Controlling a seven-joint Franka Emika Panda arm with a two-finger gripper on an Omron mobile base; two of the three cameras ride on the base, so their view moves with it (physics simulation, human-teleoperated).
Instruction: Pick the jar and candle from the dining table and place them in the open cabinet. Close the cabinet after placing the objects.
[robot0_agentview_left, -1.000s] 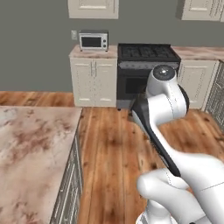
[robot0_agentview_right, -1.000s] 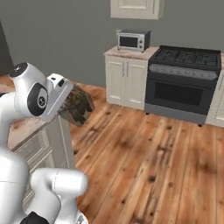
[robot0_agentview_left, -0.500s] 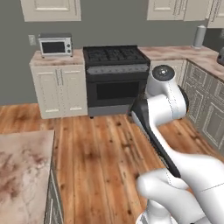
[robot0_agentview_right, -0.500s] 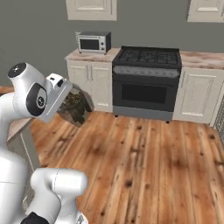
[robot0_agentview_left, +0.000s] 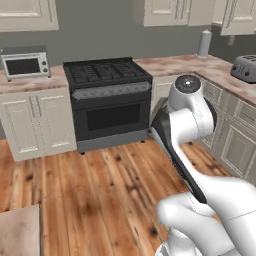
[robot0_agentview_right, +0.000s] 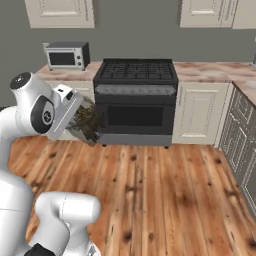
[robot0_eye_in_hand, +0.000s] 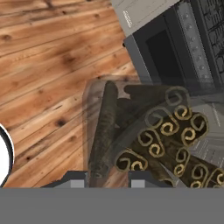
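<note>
Stove (robot0_agentview_right: 135, 102): ahead of the hand, beyond the jar.
Jar (robot0_agentview_right: 86, 120): in the hand, tilted, above the wood floor (robot0_agentview_right: 165, 195).
Gripper (robot0_agentview_right: 75, 116): closed narrow on the jar.
Progress: 1 of 2 items lifted; candle, placing and door-closing apparently remain.

Arm, L base view: white links rise from lower right of frame, dark-edged forearm runs up-left to a rounded elbow joint w/ grey cap at upper right-centre; wrist end folds down behind it, partly hidden.

R base view: arm fills left edge, base lump at lower left, round shoulder/elbow joint w/ dark disc at mid-left. Hand angles out to the right & slightly down from that joint, near frame's left-centre.

Gripper (robot0_agentview_right: 80, 120) closed tight on the jar (robot0_agentview_right: 86, 121), held tilted, lid end toward the hand.

Hand view: two finger tips (robot0_eye_in_hand: 75, 178) at bottom centre, jar sits between them, glass body stretching up-frame.
</note>
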